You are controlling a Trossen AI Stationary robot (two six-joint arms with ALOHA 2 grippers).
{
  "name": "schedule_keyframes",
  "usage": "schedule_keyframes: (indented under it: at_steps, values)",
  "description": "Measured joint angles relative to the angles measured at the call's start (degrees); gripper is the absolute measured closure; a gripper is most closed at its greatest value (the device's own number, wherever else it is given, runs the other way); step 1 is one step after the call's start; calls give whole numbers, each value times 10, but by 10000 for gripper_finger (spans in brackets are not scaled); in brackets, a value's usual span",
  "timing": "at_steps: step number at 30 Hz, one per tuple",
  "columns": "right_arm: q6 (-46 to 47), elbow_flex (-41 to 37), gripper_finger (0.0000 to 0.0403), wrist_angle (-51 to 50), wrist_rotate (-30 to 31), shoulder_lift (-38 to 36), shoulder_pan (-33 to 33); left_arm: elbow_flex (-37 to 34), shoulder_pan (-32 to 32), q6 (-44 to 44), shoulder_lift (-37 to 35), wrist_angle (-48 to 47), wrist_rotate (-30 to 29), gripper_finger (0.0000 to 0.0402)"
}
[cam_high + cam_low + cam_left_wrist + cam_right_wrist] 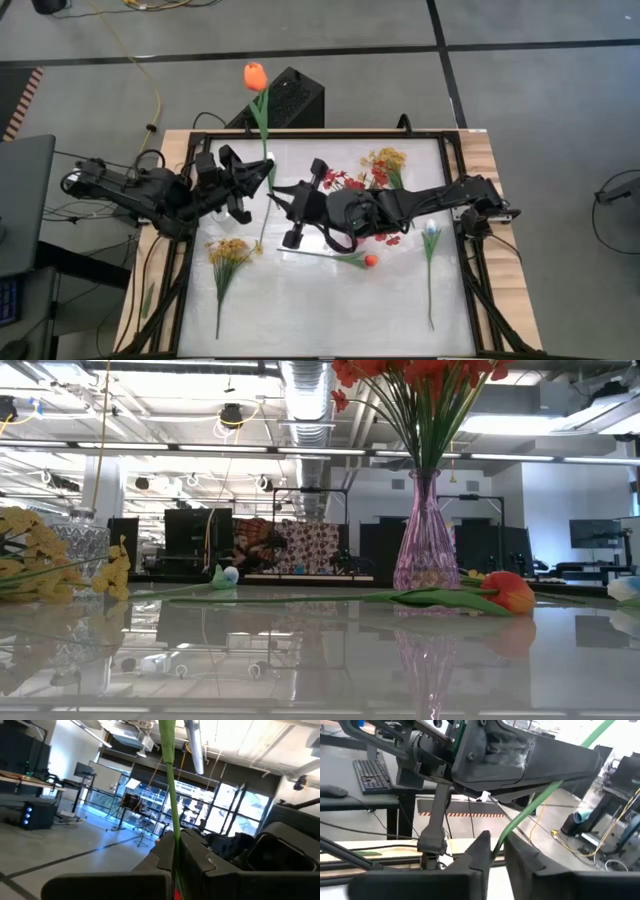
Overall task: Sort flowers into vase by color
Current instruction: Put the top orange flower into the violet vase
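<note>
An orange tulip point(255, 76) on a long green stem point(265, 130) is held up over the table's far-left part, its bud past the far edge. My left gripper point(256, 182) and my right gripper point(276, 197) meet at the stem from opposite sides, and only the left is shut on it. The stem's lower end point(262, 232) hangs free. A second orange tulip point(370, 260), a white tulip point(430, 238) and a yellow spray point(228, 252) lie flat on the table. Red sprays point(420, 380) stand in a pink glass vase point(425, 545). My left gripper pinches the tulip's green stem point(174, 845) between its two fingers, coming level from the table's left and lying across the stem. The flower is lifted clear. My right gripper is slightly open around the same stem point(501, 840) just below, from the table's right; the stem bends away between the two grippers.
Red blossoms point(345, 180) and yellow blossoms point(388, 160) sit at the far middle of the table, beside my right arm. A clear glass vase point(82, 550) shows at the left of the low view. The table's near half point(320, 310) is bare between the lying flowers.
</note>
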Motion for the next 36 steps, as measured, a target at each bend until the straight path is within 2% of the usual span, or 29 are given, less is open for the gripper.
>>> schedule_keyframes:
  at_steps: [3, 8, 12, 16, 19, 21, 23, 32, 36]
  values:
    - [36, 3, 269, -26, -3, -4, 1, 0, 0, 2, 0, 0, -4, 401]
    - [86, 35, 194, -126, -26, -21, 7, 0, 1, 0, 0, -14, 10, 401]
    - [90, 54, 157, -133, -44, -42, 11, 0, 1, -16, 1, -24, 90, 401]
    - [112, 56, 149, -99, -48, -70, 10, 0, 0, -12, 14, -20, 189, 401]
    - [144, 58, 148, -66, -103, -79, 0, 0, 0, -12, 21, -19, 236, 402]
    - [155, 58, 148, -49, -156, -76, -6, 0, 0, -12, 27, -17, 239, 401]
    - [164, 57, 148, -52, -176, -73, -12, 0, 0, -13, 32, -17, 240, 401]
    - [174, 47, 148, -53, -177, -71, -11, 0, 0, -12, 31, -7, 240, 401]
    - [172, 47, 164, -52, -177, -65, -13, 0, 0, -12, 31, -11, 239, 401]
